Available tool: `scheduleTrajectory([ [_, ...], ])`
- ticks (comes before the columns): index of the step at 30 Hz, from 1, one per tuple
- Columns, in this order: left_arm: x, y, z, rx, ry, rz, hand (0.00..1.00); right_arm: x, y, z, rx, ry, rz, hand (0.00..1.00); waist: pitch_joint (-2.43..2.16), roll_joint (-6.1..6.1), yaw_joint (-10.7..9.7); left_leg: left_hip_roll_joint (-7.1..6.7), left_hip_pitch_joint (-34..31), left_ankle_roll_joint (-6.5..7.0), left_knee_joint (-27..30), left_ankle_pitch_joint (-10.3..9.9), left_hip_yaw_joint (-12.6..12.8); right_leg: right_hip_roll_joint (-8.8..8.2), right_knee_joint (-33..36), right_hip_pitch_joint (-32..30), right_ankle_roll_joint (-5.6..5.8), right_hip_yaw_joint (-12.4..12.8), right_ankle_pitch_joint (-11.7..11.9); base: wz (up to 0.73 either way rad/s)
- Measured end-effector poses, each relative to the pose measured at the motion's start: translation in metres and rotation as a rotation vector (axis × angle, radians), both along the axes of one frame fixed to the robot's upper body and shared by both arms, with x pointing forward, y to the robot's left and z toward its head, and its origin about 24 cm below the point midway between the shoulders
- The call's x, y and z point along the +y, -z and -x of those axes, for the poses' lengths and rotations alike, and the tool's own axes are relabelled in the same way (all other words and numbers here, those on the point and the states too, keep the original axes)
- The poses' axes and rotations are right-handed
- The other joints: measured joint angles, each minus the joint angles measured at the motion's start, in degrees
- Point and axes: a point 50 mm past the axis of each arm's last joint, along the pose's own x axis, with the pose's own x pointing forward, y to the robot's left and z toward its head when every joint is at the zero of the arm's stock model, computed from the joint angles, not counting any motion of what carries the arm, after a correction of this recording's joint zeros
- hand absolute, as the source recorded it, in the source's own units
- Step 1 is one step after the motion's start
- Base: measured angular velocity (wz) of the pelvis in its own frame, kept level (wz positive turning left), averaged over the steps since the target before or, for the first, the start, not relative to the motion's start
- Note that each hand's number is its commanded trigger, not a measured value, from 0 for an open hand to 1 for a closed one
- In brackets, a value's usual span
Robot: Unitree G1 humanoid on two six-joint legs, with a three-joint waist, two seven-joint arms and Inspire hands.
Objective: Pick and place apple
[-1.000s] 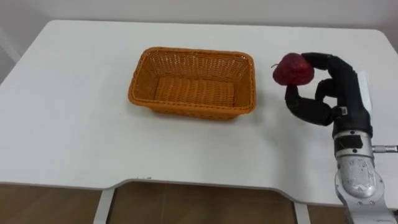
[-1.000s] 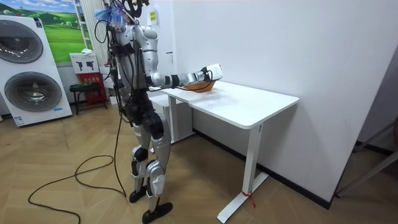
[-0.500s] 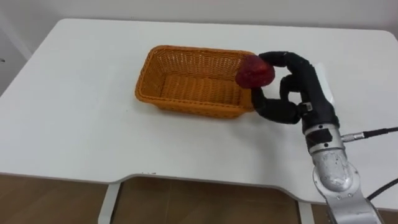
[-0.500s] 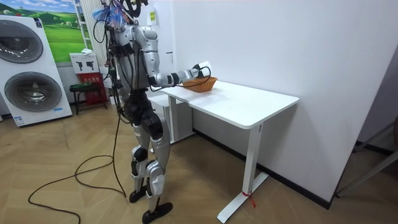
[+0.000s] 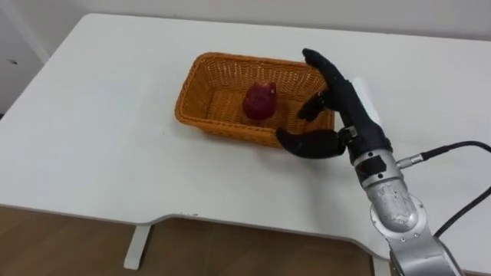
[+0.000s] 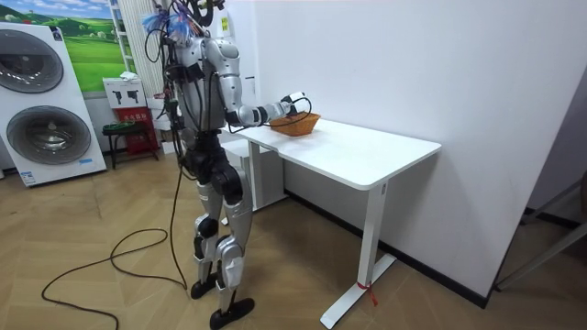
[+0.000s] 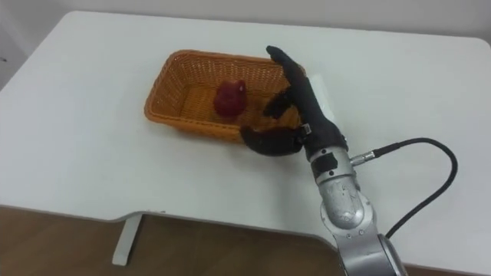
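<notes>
A dark red apple (image 5: pixel 259 100) (image 7: pixel 229 97) lies inside the orange wicker basket (image 5: pixel 201 98) (image 7: pixel 170 93) on the white table. My right hand (image 5: pixel 334 107) (image 7: pixel 301 107) hovers over the basket's right end with its fingers spread open and nothing in it. The thumb reaches along the basket's near right corner. In the room view I stand at the table's end, right arm stretched out to the basket (image 6: pixel 295 125).
The white table (image 5: pixel 115 153) has bare room to the left of and in front of the basket. Its front edge runs close below my forearm. In the room view, washing machines (image 6: pixel 41 101) stand far behind me.
My right hand carried the apple leftward over the basket and let it go. The apple now lies in the basket and the fingers have spread open.
</notes>
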Motion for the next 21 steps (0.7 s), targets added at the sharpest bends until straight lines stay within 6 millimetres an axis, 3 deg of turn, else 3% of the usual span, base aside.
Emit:
scheduleTrajectory([
  [6,0.000,0.001,0.003,0.006,-0.010,0.000,0.00,-0.002,-0.001,0.000,-0.012,0.020,0.010,0.00,-0.04,-0.01,-0.1,-0.04,0.6,0.00,-0.4,0.0,0.0,0.05,-0.1,0.4,0.00,0.0,0.0,0.00],
  [10,0.001,0.001,0.007,0.015,-0.032,0.001,0.00,-0.016,-0.005,-0.002,-0.047,0.105,0.004,0.00,-0.08,-0.07,-0.6,-0.08,0.6,0.01,-0.3,0.0,-0.2,-0.07,-0.9,0.9,0.00,-0.1,0.0,0.03],
  [12,0.003,0.002,0.014,0.027,-0.045,-0.001,0.00,-0.032,-0.011,-0.002,-0.081,0.188,-0.008,0.00,-0.14,-0.20,-1.7,-0.14,0.6,0.07,-0.3,0.1,-0.4,-0.11,-0.8,1.1,0.01,-0.6,0.0,0.14],
  [15,0.009,0.002,0.027,0.042,-0.105,-0.007,0.00,-0.064,-0.035,0.002,-0.229,0.378,-0.049,0.00,-0.24,-0.46,-3.4,-0.11,0.6,0.08,-0.3,0.1,-0.4,-0.10,-0.8,1.2,0.00,-0.8,0.0,0.01],
  [21,0.025,-0.001,0.055,0.068,-0.211,-0.078,0.00,-0.140,-0.066,0.032,-0.507,0.834,-0.198,0.00,-0.57,-1.12,-6.0,-0.34,0.7,0.08,-0.3,0.1,-0.2,0.03,-0.9,1.3,0.02,-0.8,0.0,-0.02],
])
